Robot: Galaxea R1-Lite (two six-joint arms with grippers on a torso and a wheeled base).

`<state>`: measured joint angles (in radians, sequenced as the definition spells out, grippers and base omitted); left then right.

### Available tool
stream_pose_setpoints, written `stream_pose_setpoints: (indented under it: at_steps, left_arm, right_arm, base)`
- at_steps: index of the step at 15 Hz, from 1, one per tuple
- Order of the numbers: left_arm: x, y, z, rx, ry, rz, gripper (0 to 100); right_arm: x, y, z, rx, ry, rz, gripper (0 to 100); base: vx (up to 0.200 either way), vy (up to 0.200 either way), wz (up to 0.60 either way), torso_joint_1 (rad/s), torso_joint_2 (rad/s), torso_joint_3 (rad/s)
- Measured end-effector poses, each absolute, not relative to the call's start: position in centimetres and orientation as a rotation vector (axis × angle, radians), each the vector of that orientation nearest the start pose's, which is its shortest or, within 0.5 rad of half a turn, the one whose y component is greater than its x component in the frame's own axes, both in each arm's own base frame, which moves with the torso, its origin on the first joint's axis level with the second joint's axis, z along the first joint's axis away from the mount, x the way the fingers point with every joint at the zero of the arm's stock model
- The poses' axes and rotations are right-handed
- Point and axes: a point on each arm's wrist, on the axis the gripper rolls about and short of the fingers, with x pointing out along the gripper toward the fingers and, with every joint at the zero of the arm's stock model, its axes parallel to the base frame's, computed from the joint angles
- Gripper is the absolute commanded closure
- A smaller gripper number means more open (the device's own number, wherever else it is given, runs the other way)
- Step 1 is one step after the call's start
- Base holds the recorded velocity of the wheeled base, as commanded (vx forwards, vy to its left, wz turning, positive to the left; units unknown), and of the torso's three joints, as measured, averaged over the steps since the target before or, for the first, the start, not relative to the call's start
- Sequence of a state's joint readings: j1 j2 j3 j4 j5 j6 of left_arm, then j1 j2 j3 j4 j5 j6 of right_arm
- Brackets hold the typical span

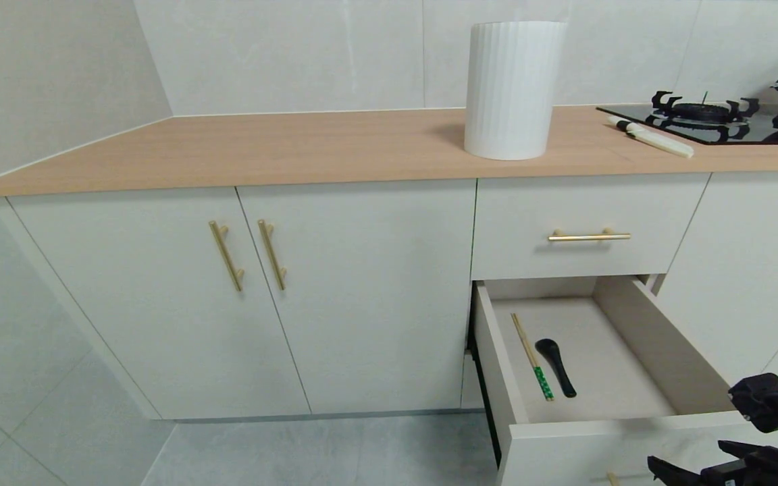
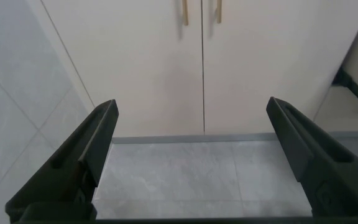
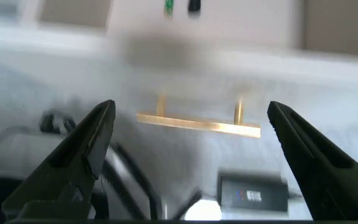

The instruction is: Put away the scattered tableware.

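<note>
The lower drawer point(image 1: 495, 351) stands pulled out. Inside it lie a pair of wooden chopsticks with green ends point(image 1: 532, 364) and a black spoon point(image 1: 556, 366), side by side near its left wall. My right gripper point(image 3: 191, 115) is open in front of the drawer's front panel, and the gold drawer handle point(image 3: 197, 126) sits beyond the gap between its fingers. The chopsticks' green ends point(image 3: 168, 6) and the spoon's tip point(image 3: 194, 6) show past the panel's rim. My left gripper point(image 2: 191, 109) is open and holds nothing, low before the double cabinet doors point(image 2: 202, 62).
A tall white ribbed container point(image 1: 510, 88) stands on the wooden counter point(image 1: 261, 145). A cream knife-like utensil point(image 1: 652, 138) lies beside the gas hob point(image 1: 713, 118) at the right. The upper drawer point(image 1: 588, 223) is closed. Grey floor tiles lie below.
</note>
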<state>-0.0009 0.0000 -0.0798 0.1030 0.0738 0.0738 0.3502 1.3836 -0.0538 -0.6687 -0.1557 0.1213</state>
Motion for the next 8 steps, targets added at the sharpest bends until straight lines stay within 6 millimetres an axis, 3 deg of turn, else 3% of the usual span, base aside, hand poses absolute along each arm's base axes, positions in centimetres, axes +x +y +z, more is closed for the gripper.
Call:
stream_pose_setpoints:
  at_steps: [8]
  left_arm:
    - [-2.9,0.2,8.7,0.075,0.027,0.072,0]
  right_arm:
    - [15.3,5.1,7.0,-0.029,0.734,0.109,0]
  base:
    - [0.0,0.0,0.0,0.0,0.0,0.0]
